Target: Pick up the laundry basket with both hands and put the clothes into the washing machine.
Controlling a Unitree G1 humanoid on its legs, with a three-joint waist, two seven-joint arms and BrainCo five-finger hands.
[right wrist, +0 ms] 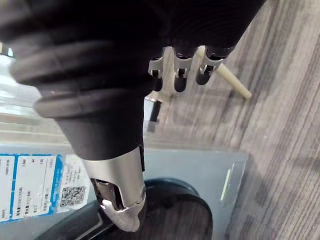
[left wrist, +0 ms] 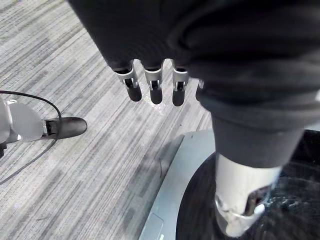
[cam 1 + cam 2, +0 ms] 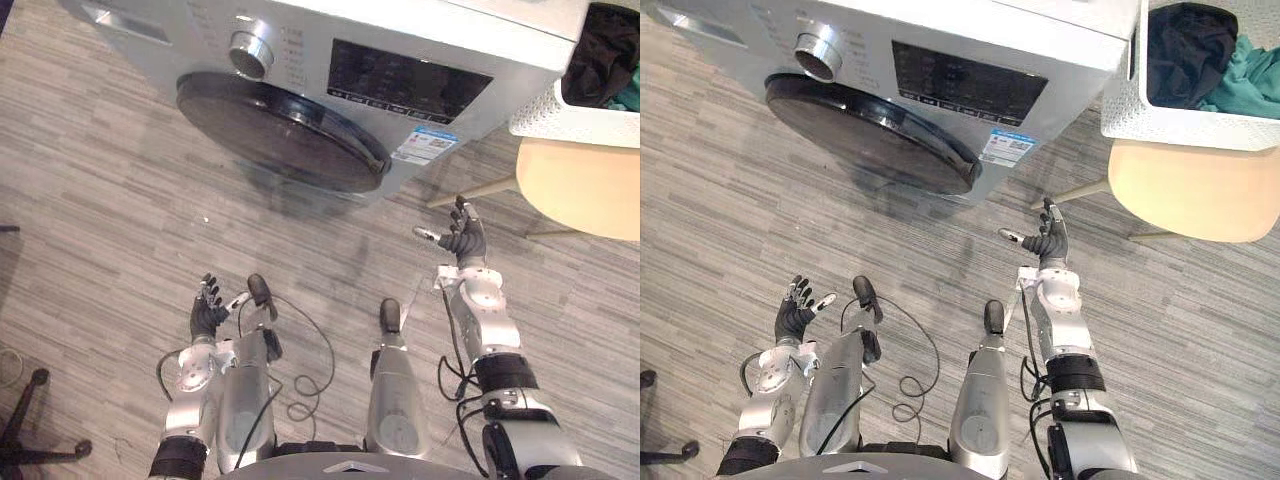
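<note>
White perforated plastic laundry basket (image 3: 1200, 125) holds perhaps 2 cloth garments (image 3: 1185, 45), near 1 silver washing machine (image 3: 970, 40); left hand (image 3: 795, 315), right hand (image 3: 1045, 242) spread, empty.

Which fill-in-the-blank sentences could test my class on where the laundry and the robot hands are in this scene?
1. The white laundry basket stands on the robot's ____ side.
2. The black and teal clothes lie inside the ____.
3. The left robot hand and the right robot hand are open and hold ____.
Missing words: right; basket; nothing.
</note>
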